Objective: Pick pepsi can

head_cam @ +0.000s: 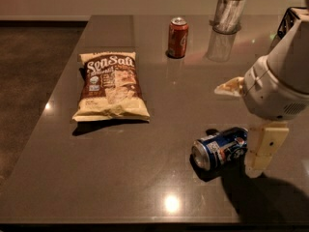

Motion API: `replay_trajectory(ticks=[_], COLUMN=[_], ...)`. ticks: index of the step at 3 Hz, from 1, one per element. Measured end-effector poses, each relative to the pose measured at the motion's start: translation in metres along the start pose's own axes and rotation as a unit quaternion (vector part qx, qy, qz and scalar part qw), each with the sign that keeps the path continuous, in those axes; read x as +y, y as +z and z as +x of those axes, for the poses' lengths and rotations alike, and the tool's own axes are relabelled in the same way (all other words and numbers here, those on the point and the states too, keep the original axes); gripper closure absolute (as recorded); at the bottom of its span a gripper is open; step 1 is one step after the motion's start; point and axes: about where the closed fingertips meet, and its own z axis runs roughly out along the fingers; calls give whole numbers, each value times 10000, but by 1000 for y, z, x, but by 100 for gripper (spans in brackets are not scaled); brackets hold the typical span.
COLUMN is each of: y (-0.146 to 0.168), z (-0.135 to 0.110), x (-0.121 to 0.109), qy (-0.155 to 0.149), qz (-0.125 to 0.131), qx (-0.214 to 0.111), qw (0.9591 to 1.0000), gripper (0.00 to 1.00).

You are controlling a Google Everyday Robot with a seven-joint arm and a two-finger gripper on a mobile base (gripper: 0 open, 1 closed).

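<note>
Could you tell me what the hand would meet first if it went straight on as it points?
Probably the table right beside the lying pepsi can, since the hand points down. Depth is unclear, so it might clip the can's end first.
</note>
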Motion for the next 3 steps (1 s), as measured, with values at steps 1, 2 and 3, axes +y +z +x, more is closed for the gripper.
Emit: replay_trajectory(ticks=[1, 2, 3], y=[29, 52, 64], z=[0, 5, 8], x=[12, 18, 20], qy=[-473, -834, -1096], qz=[-196, -307, -430], qx=[110, 311, 522], qw=[9986, 9956, 9917], gripper=[0, 0, 26])
